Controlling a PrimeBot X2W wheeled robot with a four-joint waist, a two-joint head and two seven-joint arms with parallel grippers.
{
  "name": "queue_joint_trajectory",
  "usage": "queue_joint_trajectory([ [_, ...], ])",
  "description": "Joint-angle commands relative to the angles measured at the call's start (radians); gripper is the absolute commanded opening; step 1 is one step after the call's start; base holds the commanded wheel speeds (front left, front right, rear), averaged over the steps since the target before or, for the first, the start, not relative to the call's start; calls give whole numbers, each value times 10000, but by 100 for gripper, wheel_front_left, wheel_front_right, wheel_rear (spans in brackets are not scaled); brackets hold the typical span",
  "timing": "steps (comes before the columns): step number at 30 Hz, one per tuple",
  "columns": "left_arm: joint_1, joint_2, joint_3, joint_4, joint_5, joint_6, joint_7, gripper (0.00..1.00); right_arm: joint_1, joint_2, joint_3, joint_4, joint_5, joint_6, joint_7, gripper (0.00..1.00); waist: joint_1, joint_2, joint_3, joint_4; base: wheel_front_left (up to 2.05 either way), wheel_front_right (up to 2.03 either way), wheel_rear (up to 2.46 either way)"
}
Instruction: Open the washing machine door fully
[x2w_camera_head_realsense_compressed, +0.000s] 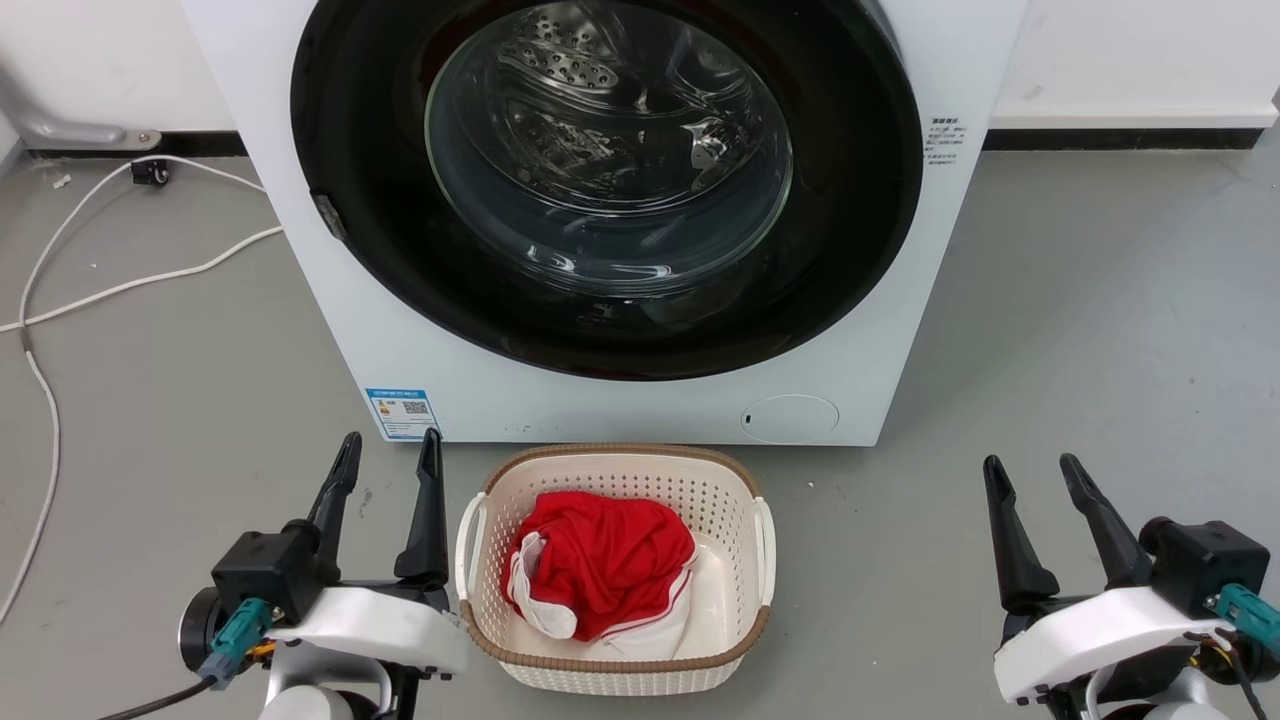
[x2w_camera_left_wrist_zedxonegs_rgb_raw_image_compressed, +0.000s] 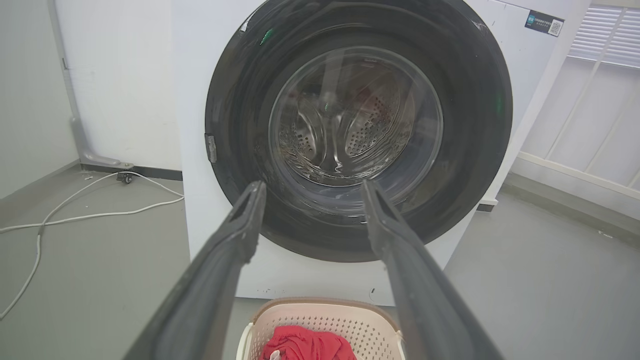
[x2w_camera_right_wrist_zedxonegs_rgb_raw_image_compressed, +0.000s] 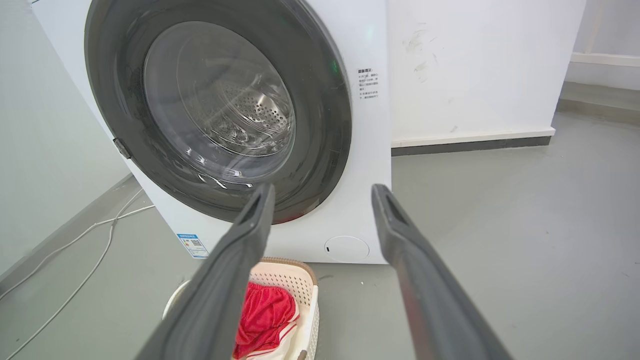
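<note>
White cable (x2w_camera_head_realsense_compressed: 130, 285) on the floor at left. The left tool (x2w_camera_head_realsense_compressed: 390, 440) hovers low, fingers spread, empty. Centre: a basket (x2w_camera_head_realsense_compressed: 615, 451) of red clothing (x2w_camera_head_realsense_compressed: 605, 565) sits before the washing machine (x2w_camera_head_realsense_compressed: 600, 405). The washing machine door (x2w_camera_head_realsense_compressed: 606, 180), round and black, is closed. The right tool (x2w_camera_head_realsense_compressed: 1030, 462), low right, is spread and empty.

Washing machine (x2w_camera_head_realsense_compressed: 620, 405) on floor (x2w_camera_head_realsense_compressed: 1100, 350), back toward wall (x2w_camera_head_realsense_compressed: 1130, 50). Washing machine door (x2w_camera_head_realsense_compressed: 860, 200) flat against machine front, latch (x2w_camera_head_realsense_compressed: 329, 215) at door's left edge. Basket (x2w_camera_head_realsense_compressed: 615, 460) on floor just before machine, garment (x2w_camera_head_realsense_compressed: 600, 560) in it. Left hand (x2w_camera_head_realsense_compressed: 390, 438) just left of basket; right hand (x2w_camera_head_realsense_compressed: 1029, 461) well apart to its right. Cable (x2w_camera_head_realsense_compressed: 130, 285) on floor left of machine.
</note>
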Motion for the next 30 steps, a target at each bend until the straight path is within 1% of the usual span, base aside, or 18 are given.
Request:
queue_joint_trajectory([
  [1,-108,44,-22,-54,226,60,-88,100,46,28,-7,-65,-205,-3,-74,100,0,0,10,2,0,0,0],
  [16,-78,77,-186,47,1317,118,-376,100,111,38,6,-44,-1299,-3,-173,100,0,0,41,6,0,0,0],
  [30,-114,30,-206,155,2022,165,-617,100,137,47,50,-141,-2081,-5,-276,100,0,0,109,-13,0,0,0],
])
